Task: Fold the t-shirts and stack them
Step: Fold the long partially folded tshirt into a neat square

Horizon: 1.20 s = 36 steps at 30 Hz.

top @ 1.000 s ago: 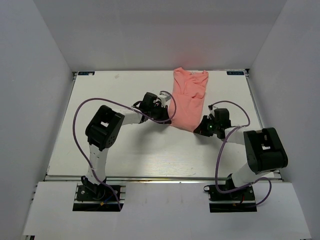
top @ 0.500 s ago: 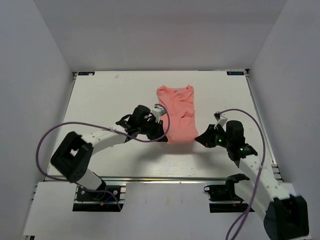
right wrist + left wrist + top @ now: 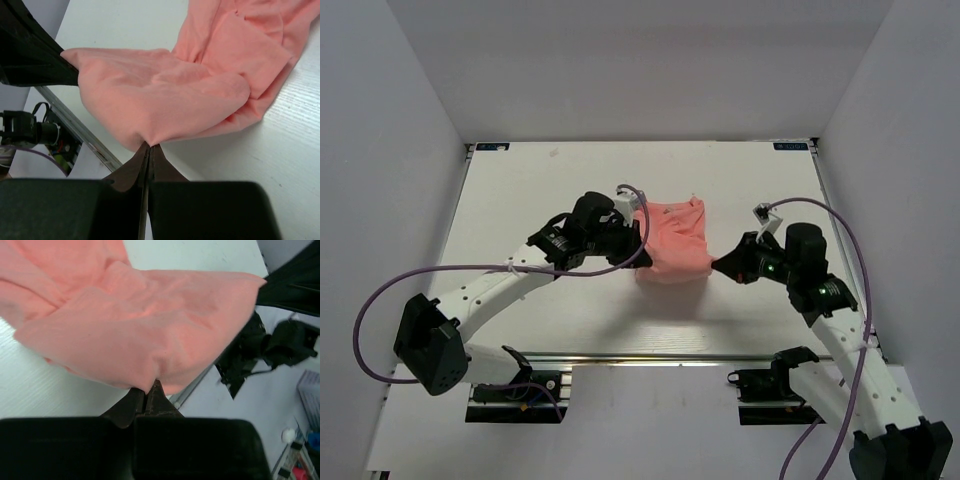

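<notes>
**A:** Where is the t-shirt [image 3: 675, 245] right now?

**B:** Beyond the near rail [image 3: 650, 357], about midway along it, a little toward my right. The part farthest from the rail lies rumpled on the table. The edge closest to the rail is lifted and bunched between my two hands.

**A:** So both hands have it?

**B:** Yes. My left gripper [image 3: 150, 392] is pinched fully closed on a fold at one end of that raised edge. My right gripper [image 3: 149, 150] is just as tightly closed on a fold at the other end. Only pink cloth sits between either pair of fingers.

**A:** How does it lie for the next move?

**B:** The held edge runs along the rail, left to right, and the body of the shirt stretches away from the rail. Neither arm is the nearer one, since each sits at its own end at about the same depth from the rail. I judge that whatever comes next, both hands must travel together, square to the rail. If one leads, the cloth will skew or slip from a thin pinch.

**A:** And around it?

**B:** A white table [image 3: 520, 190], flat and matte, reaches well past the shirt on the side away from the rail. Plain pale walls [image 3: 410, 100] close it in on three sides.
</notes>
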Motion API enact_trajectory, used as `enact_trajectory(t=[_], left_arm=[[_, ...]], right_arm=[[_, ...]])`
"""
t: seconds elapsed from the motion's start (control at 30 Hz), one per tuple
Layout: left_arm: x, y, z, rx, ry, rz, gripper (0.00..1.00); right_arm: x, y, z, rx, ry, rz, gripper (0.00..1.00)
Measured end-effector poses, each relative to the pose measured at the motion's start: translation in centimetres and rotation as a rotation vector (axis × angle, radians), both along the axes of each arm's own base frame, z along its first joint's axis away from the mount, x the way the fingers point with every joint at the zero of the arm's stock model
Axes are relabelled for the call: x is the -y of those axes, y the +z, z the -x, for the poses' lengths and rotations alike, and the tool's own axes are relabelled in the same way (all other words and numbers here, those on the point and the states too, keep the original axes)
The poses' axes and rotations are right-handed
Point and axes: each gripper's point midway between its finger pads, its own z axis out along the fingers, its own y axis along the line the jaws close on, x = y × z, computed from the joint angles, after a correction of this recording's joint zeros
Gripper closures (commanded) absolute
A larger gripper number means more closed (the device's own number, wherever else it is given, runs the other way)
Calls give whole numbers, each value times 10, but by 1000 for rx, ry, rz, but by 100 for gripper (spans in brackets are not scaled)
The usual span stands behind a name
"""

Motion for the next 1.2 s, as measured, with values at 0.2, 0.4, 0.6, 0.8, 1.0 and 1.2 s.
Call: enact_trajectory(t=[0.2, 0.4, 0.6, 0.8, 1.0, 1.2], left_arm=[[-4, 5, -41, 7, 185, -57, 100], [6, -3, -91, 13, 293, -125, 100], [-5, -30, -125, -16, 368, -183, 100], [-9, -42, -155, -22, 406, -172, 100], [-16, -48, -178, -15, 433, -158, 100], [-12, -59, -208, -16, 435, -142, 100]], right_arm=[[-3, 4, -40, -52, -64, 23, 100], [-6, 0, -84, -111, -127, 54, 100], [-6, -6, -111, -150, -178, 75, 100], [-9, -6, -137, -152, -192, 94, 100], [-16, -17, -167, -168, -176, 126, 100], [-13, -30, -192, -177, -209, 169, 100]])
